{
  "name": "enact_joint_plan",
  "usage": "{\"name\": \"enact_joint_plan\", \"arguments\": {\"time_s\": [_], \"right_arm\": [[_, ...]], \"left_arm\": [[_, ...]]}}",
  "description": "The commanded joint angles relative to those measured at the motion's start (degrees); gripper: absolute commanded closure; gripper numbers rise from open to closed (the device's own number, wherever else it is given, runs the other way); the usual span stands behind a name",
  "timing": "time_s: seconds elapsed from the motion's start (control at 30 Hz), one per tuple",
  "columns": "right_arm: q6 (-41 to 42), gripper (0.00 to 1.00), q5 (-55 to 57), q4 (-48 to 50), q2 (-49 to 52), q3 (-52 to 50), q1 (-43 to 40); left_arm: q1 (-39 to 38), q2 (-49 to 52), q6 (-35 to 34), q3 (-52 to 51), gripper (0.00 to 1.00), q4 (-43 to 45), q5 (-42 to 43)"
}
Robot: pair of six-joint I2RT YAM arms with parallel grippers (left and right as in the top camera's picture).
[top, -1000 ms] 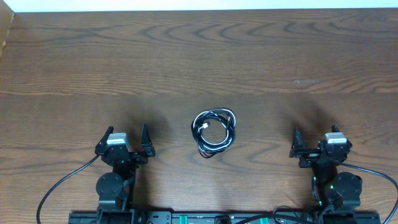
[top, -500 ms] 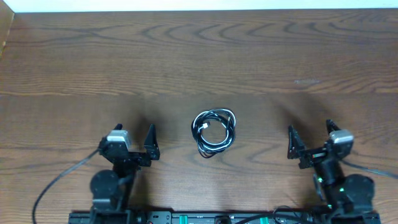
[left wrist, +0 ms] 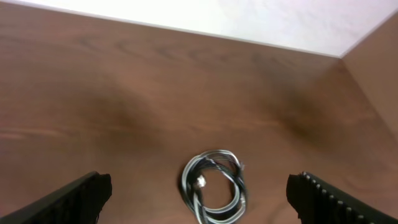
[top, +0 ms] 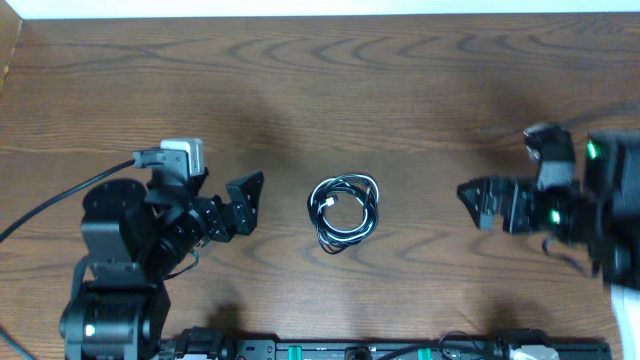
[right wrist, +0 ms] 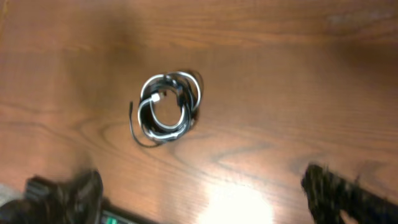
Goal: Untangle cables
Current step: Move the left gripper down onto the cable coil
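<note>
Probably a robotics lab, wood table [top: 320, 80], left arm [top: 120, 250] and right arm [top: 610, 220] on a base rail [top: 330, 350], plain white wall [left wrist: 249, 18] behind.

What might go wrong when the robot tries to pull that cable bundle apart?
The cables are thin and coiled tightly together, so the left tool may pinch several strands at once. Pulling from one side could just drag the whole bundle across the smooth table.
</note>
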Motion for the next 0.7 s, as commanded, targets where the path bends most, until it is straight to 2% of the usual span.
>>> {"name": "enact_joint_plan", "arguments": {"time_s": [0.0, 0.07, 0.1, 0.2, 0.3, 0.4, 0.53, 0.67], "right_arm": [[-2.1, 0.01, -2.8, -3.2, 9.4, 5.6, 0.3], [-4.0, 0.01, -8.2, -4.8, 14.3, 5.2, 0.6], [-8.2, 0.01, -11.2, -5.9, 16.7, 5.1, 1.3], [-14.1, 0.01, -10.1, -8.6, 22.3, 5.1, 6.4], [-13.2, 0.01, -1.3, -7.2, 24.4, 5.1, 11.1], [-3.9, 0.01, 9.0, 0.6, 23.5, 5.1, 14.9], [-1.6, 0.01, 9.3, 8.6, 20.5, 5.1, 16.0], [-5.8, 0.01, 9.5, 9.8, 18.2, 5.1, 16.3]], "left_arm": [[0.2, 1.8, 0.8, 1.0, 0.04, -3.4, 9.1], [0.2, 2.9, 5.0, 1.0, 0.04, -7.5, 12.1], [0.2, 3.5, 6.3, 1.0, 0.04, -9.5, 12.0], [0.2, 6.8, 9.0, 1.0, 0.04, -14.7, 11.9], [-0.2, 10.6, 10.3, 1.0, 0.07, -20.0, 14.5], [-3.6, 17.0, 15.9, 0.7, 0.11, -28.5, 16.1], [-7.1, 22.0, 16.5, -2.4, 0.18, -23.7, 10.4], [-9.8, 25.8, 17.4, -4.9, 0.22, -14.9, 6.6]]}}
